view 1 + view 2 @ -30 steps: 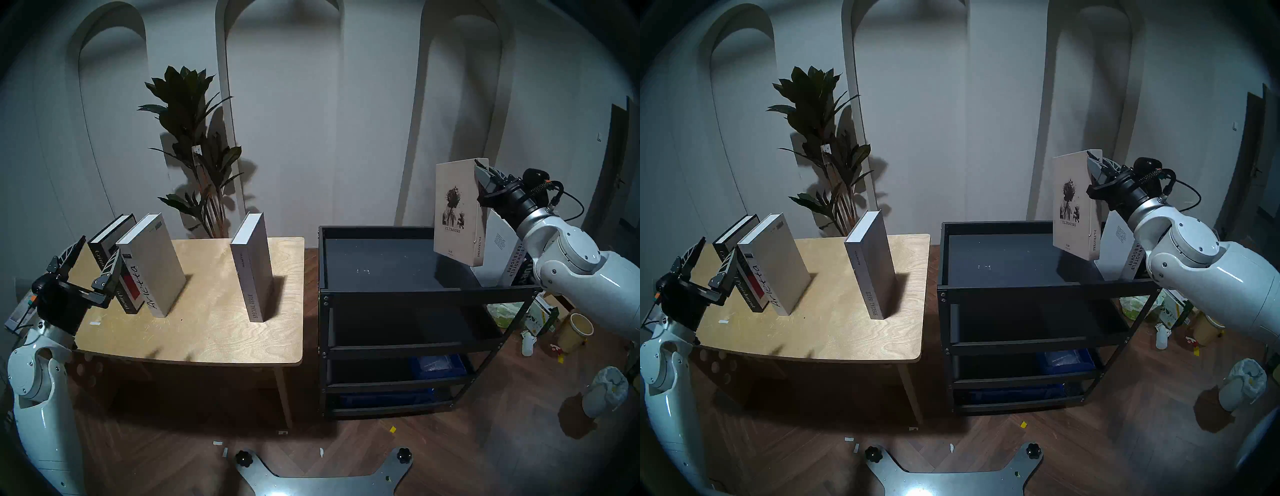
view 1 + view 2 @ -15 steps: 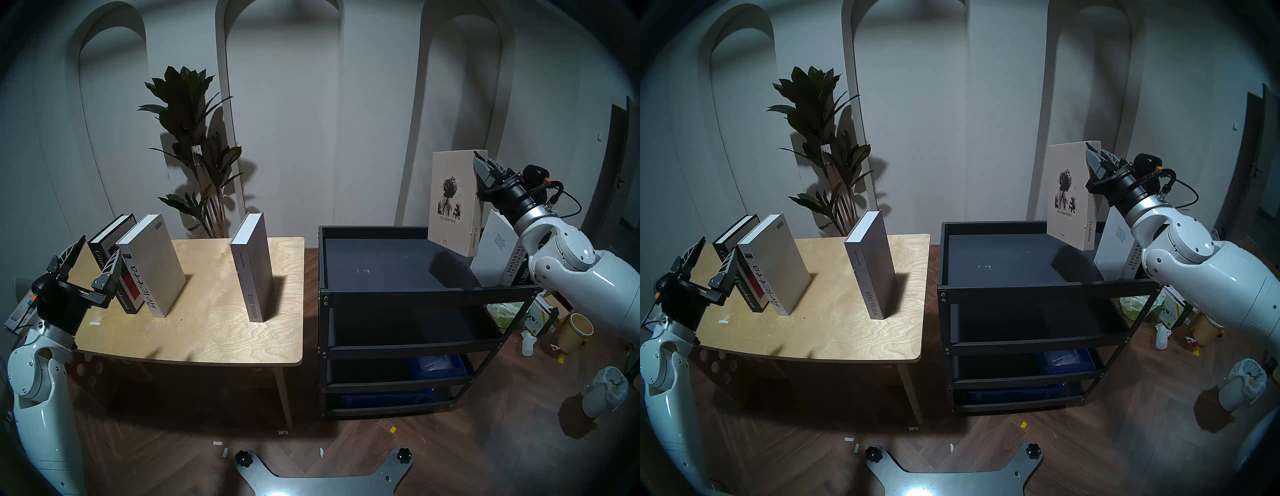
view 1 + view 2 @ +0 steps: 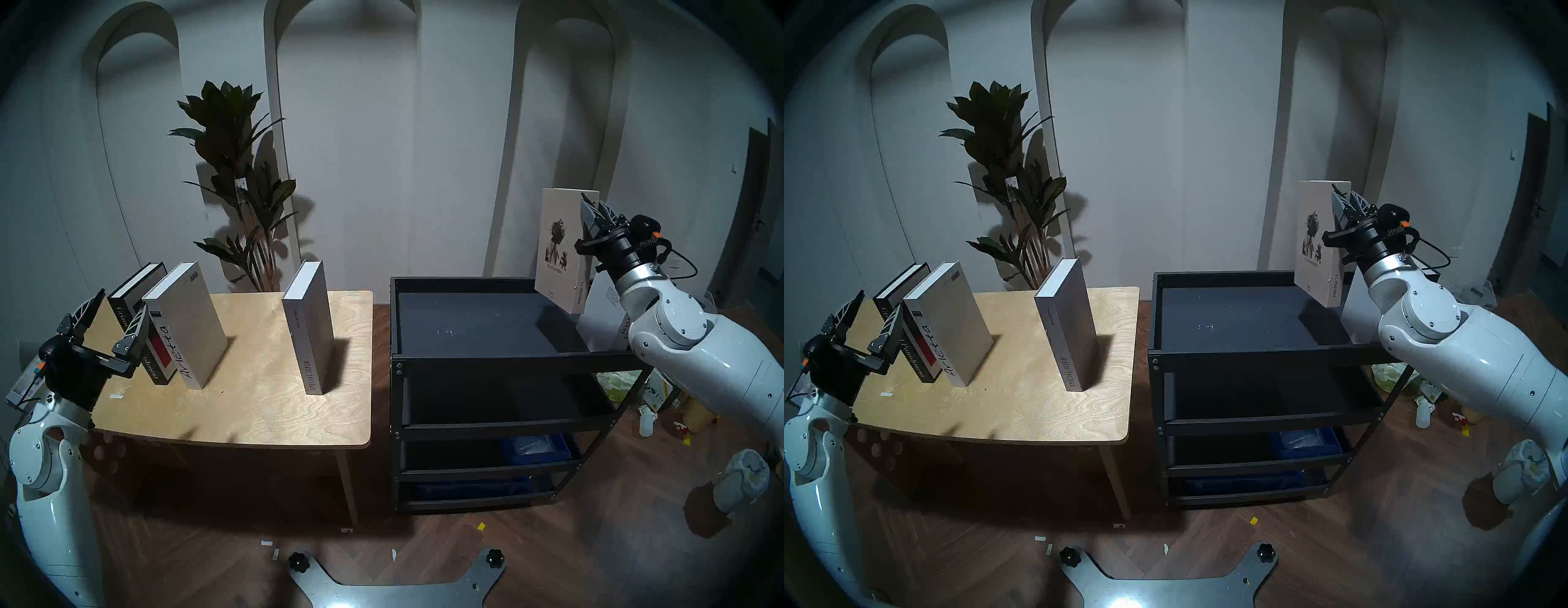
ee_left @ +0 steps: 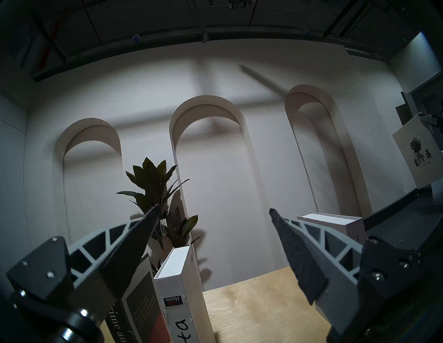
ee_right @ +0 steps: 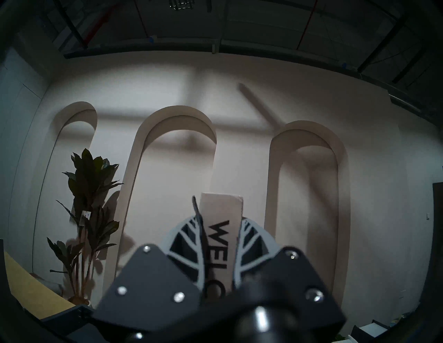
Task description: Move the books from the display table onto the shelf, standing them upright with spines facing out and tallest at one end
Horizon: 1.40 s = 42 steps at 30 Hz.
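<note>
**Welcome book held high over the rack**

Head view: the right gripper [image 3: 590, 212] pinches the beige Welcome book [image 3: 562, 250] at three o'clock, above the black rack [image 3: 462, 283]; gripped at its top, it may swing against the white book [image 3: 602, 316] standing there.

Left wrist view: the left gripper [image 4: 214, 213] gapes wide by the Arietta book [image 4: 178, 287], at six o'clock.

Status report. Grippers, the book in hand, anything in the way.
Right gripper shut on Welcome book, held upright above the black shelf. Left gripper open by the table books. White book stands close beside the drop spot.
</note>
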{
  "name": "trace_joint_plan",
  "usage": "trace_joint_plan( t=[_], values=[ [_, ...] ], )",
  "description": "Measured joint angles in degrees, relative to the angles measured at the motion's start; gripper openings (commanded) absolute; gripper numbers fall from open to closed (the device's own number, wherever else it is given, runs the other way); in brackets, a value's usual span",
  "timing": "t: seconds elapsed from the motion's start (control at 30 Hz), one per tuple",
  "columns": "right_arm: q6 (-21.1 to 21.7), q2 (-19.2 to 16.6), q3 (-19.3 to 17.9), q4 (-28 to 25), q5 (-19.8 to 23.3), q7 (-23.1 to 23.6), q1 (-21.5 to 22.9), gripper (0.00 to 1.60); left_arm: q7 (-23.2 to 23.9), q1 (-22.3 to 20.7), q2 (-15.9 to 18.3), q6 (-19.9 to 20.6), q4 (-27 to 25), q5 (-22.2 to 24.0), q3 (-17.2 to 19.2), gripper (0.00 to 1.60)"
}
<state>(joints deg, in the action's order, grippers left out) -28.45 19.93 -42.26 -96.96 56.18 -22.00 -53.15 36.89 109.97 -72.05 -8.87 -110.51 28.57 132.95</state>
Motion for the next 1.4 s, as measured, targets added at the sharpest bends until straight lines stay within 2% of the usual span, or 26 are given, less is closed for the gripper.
trace_joint_plan(
  t=[0.27,1.03,1.4],
  values=[
    [-0.78,0.90,0.60,1.78,-0.29,-0.38,-0.38,0.00,0.02,-0.01,-0.03,0.00,-0.02,0.00,0.01,1.60],
    [-3.97,-3.39,1.06,6.91,5.78,7.86,-2.16,0.00,0.08,-0.01,-0.07,0.00,-0.02,0.00,0.04,1.60],
    [-4.98,-3.28,2.03,9.91,6.93,10.26,-2.66,0.00,0.09,-0.01,-0.09,0.00,-0.04,0.00,0.05,1.60]
  ],
)
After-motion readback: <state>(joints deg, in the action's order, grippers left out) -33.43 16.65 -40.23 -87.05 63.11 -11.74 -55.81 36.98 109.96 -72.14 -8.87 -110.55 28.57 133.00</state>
